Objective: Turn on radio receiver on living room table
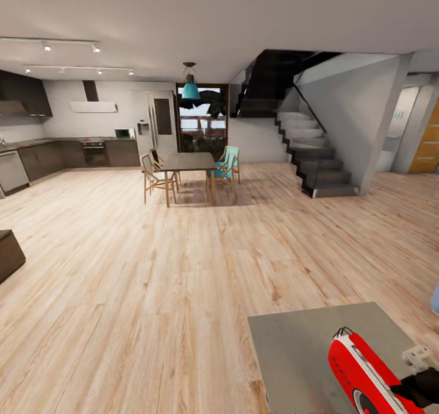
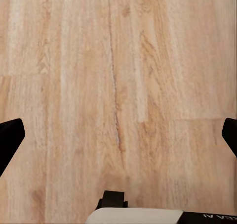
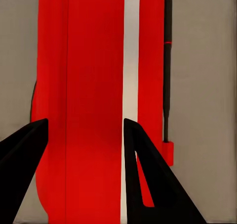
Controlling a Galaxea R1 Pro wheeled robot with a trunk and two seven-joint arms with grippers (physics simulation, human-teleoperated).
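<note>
One radio receiver [image 1: 363, 374] on show, red and glossy with rounded corners, a white band and a thin wire handle, held up at the lower right of the head view above one flat matte grey table [image 1: 292, 353]. The right gripper [image 3: 84, 174] grips it, its two dark wedge-shaped fingers [image 3: 148, 184] closed in with the radio's red body and white stripe showing between them; jaws closed on the radio, holding it. The left gripper [image 2: 118, 140] points down at pale wood-plank floor [image 2: 118, 75], two black fingertips [image 2: 10, 137] at opposite edges, jaws wide apart. Farther back, one dark dining table [image 1: 186, 161], four chairs around it, two teal, and one grey staircase [image 1: 311, 158].
</note>
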